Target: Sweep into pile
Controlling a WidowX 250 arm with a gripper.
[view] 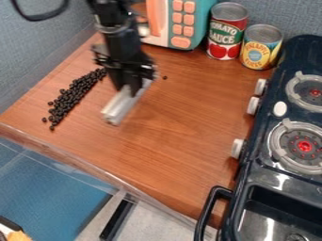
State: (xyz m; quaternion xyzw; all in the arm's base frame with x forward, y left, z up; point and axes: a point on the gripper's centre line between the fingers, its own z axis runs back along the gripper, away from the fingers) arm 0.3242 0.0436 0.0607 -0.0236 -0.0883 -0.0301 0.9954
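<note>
- Black two-finger robot gripper (131, 87), gripping a pale, straight-edged bar (122, 107); fingertips blurred, their exact gap unclear.
- Long streak of small round black beans (72, 96), left of the gripper.
- Single stray black bean (165, 77), just right of it.
</note>
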